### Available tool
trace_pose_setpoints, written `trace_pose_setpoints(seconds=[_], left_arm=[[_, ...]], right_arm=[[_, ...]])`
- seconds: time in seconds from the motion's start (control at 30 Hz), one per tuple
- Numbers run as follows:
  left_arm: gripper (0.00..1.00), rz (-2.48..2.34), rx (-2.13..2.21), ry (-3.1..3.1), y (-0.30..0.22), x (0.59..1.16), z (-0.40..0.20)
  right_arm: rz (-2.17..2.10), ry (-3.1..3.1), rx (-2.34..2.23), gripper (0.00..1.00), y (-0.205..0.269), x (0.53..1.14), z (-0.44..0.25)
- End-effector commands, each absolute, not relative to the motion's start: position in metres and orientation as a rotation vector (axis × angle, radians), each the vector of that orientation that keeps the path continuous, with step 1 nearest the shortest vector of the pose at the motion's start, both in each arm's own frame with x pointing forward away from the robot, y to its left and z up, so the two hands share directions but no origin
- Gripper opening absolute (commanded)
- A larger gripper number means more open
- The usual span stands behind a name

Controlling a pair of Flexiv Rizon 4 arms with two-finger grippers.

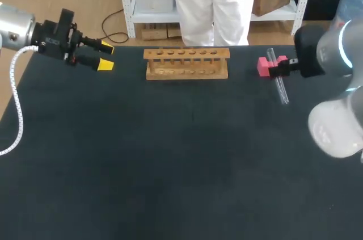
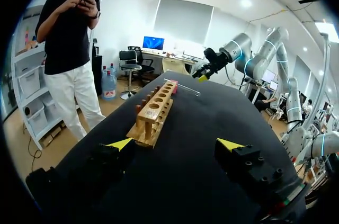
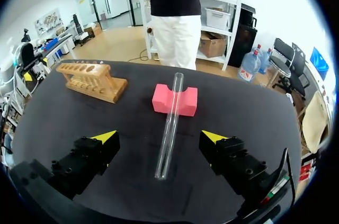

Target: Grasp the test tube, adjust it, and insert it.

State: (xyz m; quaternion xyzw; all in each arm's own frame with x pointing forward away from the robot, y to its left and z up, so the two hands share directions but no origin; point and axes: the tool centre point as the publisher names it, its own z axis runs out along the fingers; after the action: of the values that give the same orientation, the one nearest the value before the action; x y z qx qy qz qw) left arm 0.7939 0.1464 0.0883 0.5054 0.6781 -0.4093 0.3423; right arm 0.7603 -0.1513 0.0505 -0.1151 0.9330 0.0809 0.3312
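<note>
Right arm [image 1: 334, 121] bulks largest at the desk's [image 1: 170, 166] right edge. Its jaws hang over the one test tube [image 3: 170, 123], spread wide, the two yellow tips [image 3: 104, 137] on either side of the glass and touching nothing. The tube lies between them and ahead, tilted: its far end rests in the notch of a single pink block [image 3: 175, 101], and its near end lies on the dark desk. Tube and block sit at the far right of the desk, well apart from the one wooden rack [image 1: 187, 64]. The rack stands upright at the far middle, with one row of holes along its top, six as far as the head view lets me count, none of them filled. Left arm [image 1: 22, 30] comes in at the far left corner. Its jaws are likewise released, the two tips parted, holding nothing, pointing toward the rack's left end but clear of it.
</note>
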Motion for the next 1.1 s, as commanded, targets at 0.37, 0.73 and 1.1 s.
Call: trace_pose_setpoints(seconds=[0.37, 0.73, 1.1], left_arm=[[1.00, -1.066, 1.315, 1.762, 0.146, 0.795, 0.088], [1.00, -1.066, 1.315, 1.762, 0.146, 0.795, 0.088], [1.00, -1.066, 1.315, 1.762, 0.146, 0.795, 0.088]], right_arm=[[-0.065, 2.406, -0.247, 1.00, -0.145, 0.785, 0.014], [-0.026, 2.412, -0.264, 1.00, -0.152, 0.798, 0.003], [0.019, 2.407, -0.260, 1.00, -0.155, 0.805, -0.002]])
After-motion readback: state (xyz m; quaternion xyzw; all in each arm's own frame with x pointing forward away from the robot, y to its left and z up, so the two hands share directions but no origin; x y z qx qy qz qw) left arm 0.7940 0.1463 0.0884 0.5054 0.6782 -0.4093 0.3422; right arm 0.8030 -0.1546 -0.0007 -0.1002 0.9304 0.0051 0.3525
